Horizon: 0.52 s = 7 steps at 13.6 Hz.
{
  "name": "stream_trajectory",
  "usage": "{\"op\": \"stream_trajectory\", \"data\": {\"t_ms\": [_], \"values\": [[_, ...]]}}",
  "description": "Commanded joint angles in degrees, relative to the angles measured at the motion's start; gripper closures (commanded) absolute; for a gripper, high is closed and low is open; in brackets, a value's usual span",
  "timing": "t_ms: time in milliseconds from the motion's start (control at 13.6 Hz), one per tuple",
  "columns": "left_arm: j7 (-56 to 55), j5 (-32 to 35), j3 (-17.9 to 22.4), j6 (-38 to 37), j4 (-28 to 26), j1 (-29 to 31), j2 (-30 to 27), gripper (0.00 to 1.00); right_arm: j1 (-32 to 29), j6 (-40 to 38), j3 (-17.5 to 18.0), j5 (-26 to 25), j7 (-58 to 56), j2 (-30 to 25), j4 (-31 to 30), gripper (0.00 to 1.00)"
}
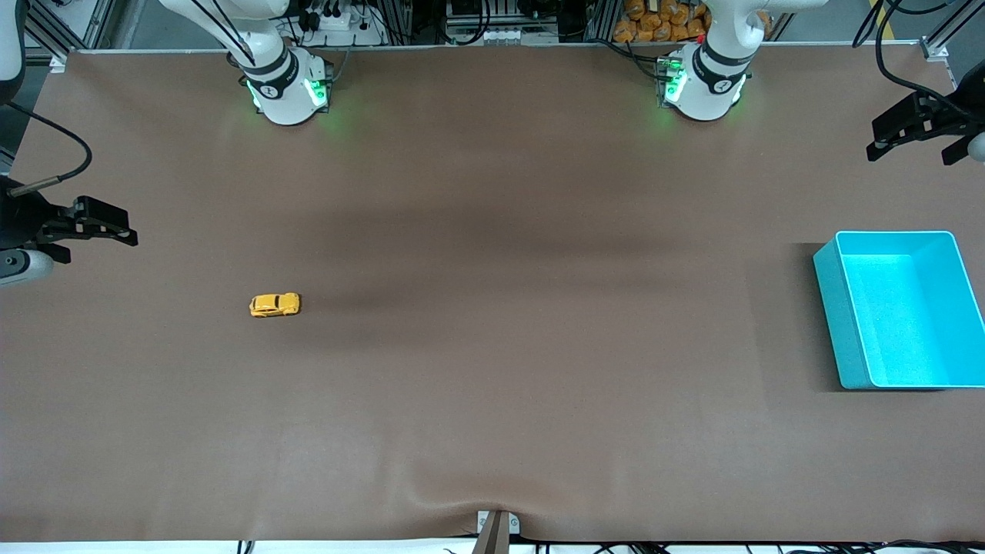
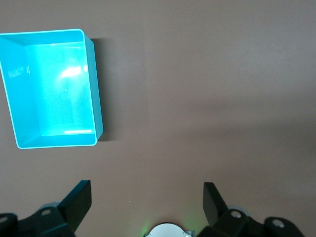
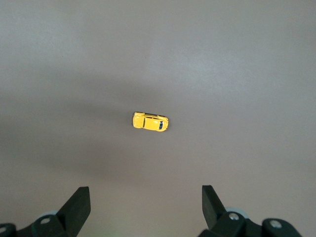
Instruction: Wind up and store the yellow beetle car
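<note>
The yellow beetle car (image 1: 275, 305) stands on its wheels on the brown table toward the right arm's end; in the right wrist view the yellow beetle car (image 3: 150, 121) lies on bare mat some way from the fingertips. My right gripper (image 1: 127, 227) hangs open and empty high over the table at that end, beside the car and apart from it. My left gripper (image 1: 912, 150) waits open and empty over the left arm's end, with the cyan bin (image 1: 835, 308) nearer the front camera than the spot under it. Both the left gripper (image 2: 147, 197) and the right gripper (image 3: 146, 200) have jaws spread wide.
The cyan bin (image 2: 97, 89) has nothing in it. The two arm bases (image 1: 286, 88) (image 1: 704, 85) stand along the table's back edge. A ripple in the mat (image 1: 462, 496) and a metal clamp (image 1: 496, 531) sit at the front edge.
</note>
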Motion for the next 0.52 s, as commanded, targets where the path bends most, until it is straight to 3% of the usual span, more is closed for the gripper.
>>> {"op": "stream_trajectory", "data": {"t_ms": [0, 442], "values": [[-1.2, 1.3, -0.6, -0.7, 0.1, 1.0, -0.1, 0.00, 0.8, -0.4, 0.2, 0.7, 1.1, -0.7, 0.2, 0.00], [-2.1, 1.2, -0.6, -0.7, 0.0, 2.2, 0.2, 0.00, 1.3, -0.5, -0.1, -0.3, 5.6, -0.7, 0.1, 0.00]]}}
